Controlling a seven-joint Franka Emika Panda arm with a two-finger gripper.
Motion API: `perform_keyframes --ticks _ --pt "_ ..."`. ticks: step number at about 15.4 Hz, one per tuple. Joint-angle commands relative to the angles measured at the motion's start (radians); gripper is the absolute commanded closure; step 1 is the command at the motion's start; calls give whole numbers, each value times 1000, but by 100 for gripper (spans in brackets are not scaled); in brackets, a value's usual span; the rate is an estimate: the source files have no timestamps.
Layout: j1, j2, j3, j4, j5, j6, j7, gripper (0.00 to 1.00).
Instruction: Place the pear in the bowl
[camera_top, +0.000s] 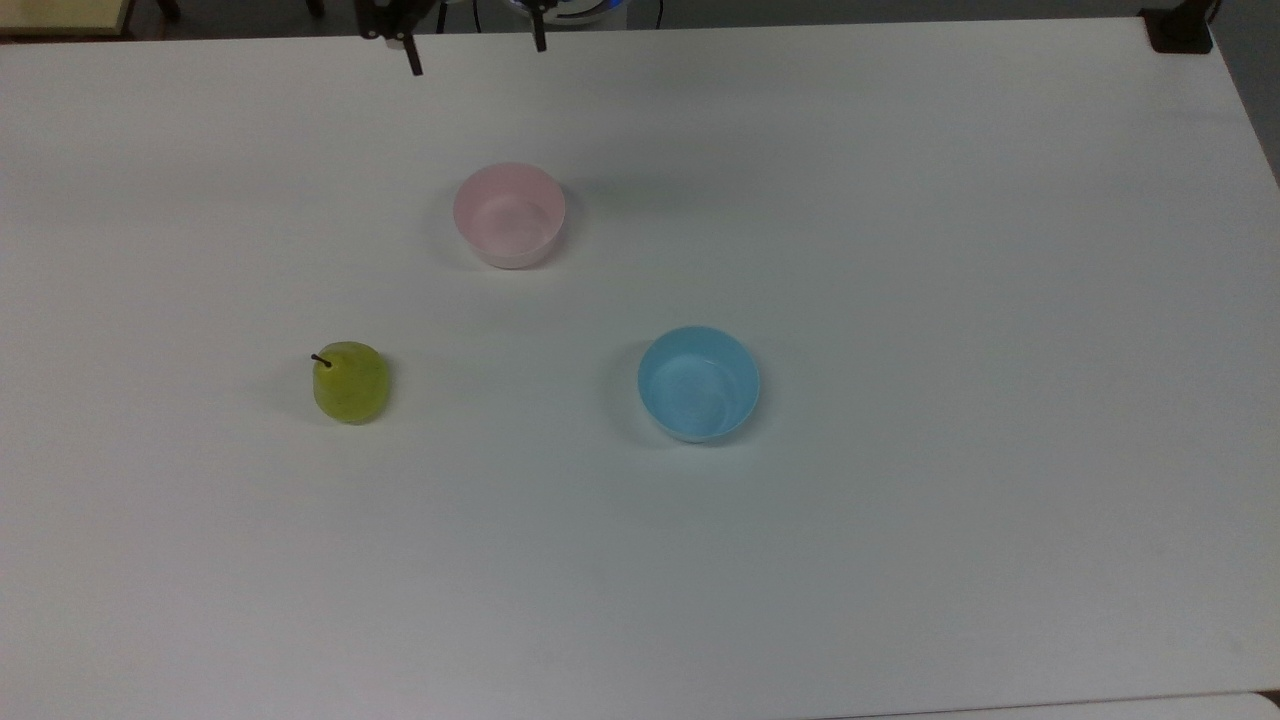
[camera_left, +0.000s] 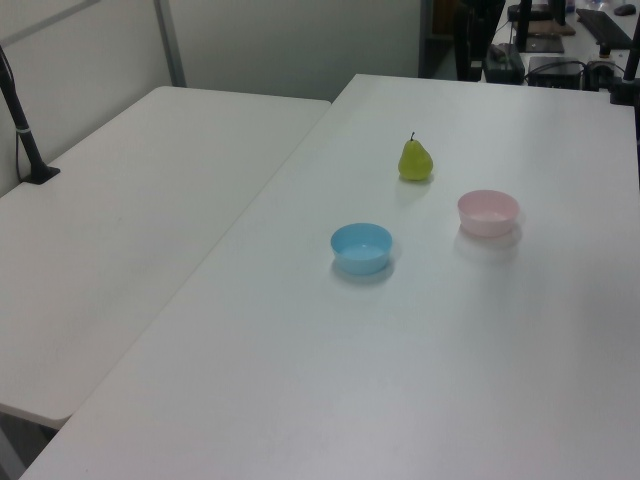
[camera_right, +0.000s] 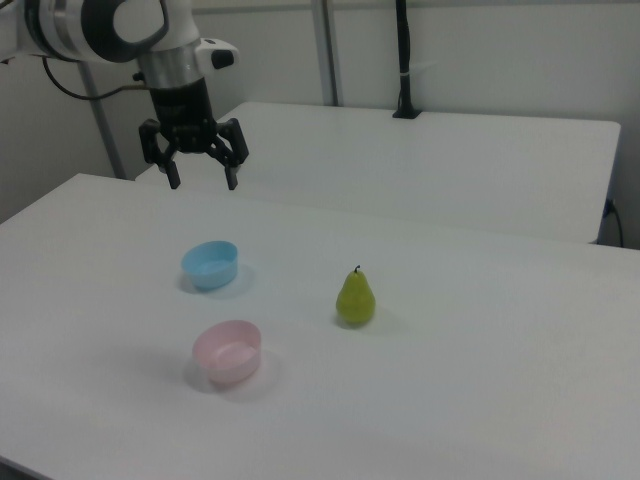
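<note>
Pear (camera_top: 351, 383) stands upright on the table (camera_top: 900, 550), untouched, at eight o'clock from the pink bowl (camera_top: 509, 215) in the top view. A blue bowl (camera_top: 699, 384) sits apart. Farther off, the gripper (camera_right: 203, 171) hangs high, fingers wide, empty. Everything remains: reach, grasp, carry, release.

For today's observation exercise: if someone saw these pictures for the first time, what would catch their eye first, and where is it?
Most likely the pear, standing upright and alone on the white table, stem up. Next come the pink bowl and the light blue bowl, both empty and apart from the pear. Above the table's far side in the right view hangs the gripper, fingers spread, holding nothing.
</note>
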Motion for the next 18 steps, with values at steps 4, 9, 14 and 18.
perform_keyframes --ticks 4,9,14,18 --pt "-92 34 -27 -15 -54 21 -287 0" --pt "-176 135 -29 34 -72 85 -285 0" --pt "-181 279 -44 43 -29 304 10 0" --pt "-172 377 -44 43 -28 441 173 0"
